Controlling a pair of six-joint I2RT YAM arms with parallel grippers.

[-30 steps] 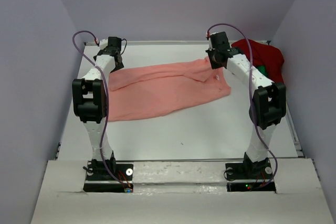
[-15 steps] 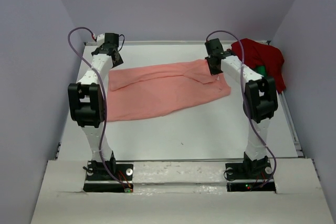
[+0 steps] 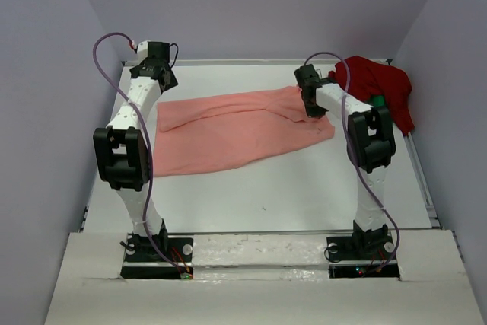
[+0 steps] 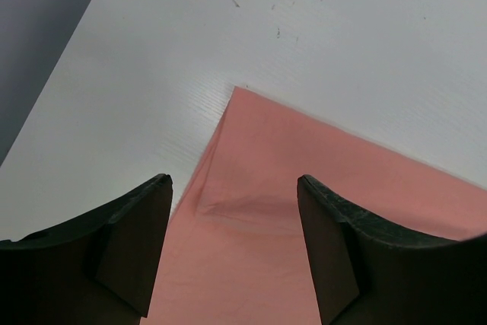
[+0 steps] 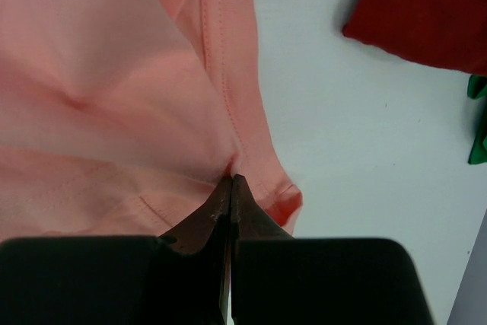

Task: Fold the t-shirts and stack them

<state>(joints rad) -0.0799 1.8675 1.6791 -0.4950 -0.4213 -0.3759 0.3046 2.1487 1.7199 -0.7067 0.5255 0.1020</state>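
My right gripper (image 5: 230,179) is pressed together on a fold of the pink shirt (image 3: 236,131) at its far right end, the cloth puckering toward my fingertips. My left gripper (image 4: 232,184) hangs spread wide over the shirt's far left corner, gripping nothing. The pink shirt lies flat across the far half of the table (image 3: 289,188) — and to its right the dark red shirt (image 3: 380,85) sits bunched in the far right corner, a scrap of green shirt (image 3: 378,100) showing at its near edge.
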